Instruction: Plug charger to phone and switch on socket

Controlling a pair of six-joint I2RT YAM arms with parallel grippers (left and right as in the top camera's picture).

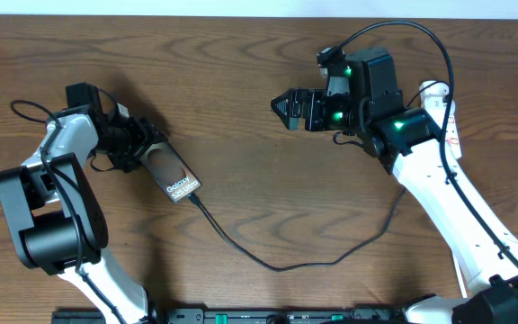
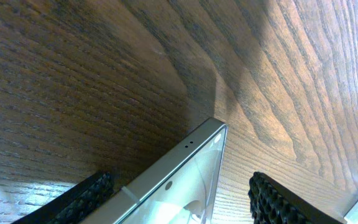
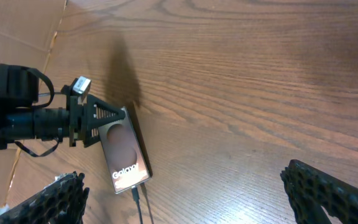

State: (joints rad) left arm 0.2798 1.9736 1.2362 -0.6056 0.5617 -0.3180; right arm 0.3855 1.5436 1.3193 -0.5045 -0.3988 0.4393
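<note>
The dark brown phone [image 1: 171, 175] with white "Galaxy" lettering lies on the wooden table at the left. It also shows in the right wrist view [image 3: 124, 152]. The charger's thin black cable [image 1: 277, 265] runs from the phone's lower end, its plug [image 3: 135, 193] sitting in the phone's port, and curves right toward the right arm. My left gripper [image 1: 142, 144] straddles the phone's upper end [image 2: 185, 180], with its fingers [image 2: 179, 193] apart and a gap on one side. My right gripper [image 1: 288, 108] is open and empty above bare table right of the phone [image 3: 185, 193]. The white socket [image 1: 451, 126] is mostly hidden behind the right arm.
The wooden table's far edge [image 1: 241, 20] runs along the top of the overhead view. The right arm's thick black cable [image 1: 421, 36] loops above its wrist. Dark equipment [image 1: 268, 315] lines the front edge.
</note>
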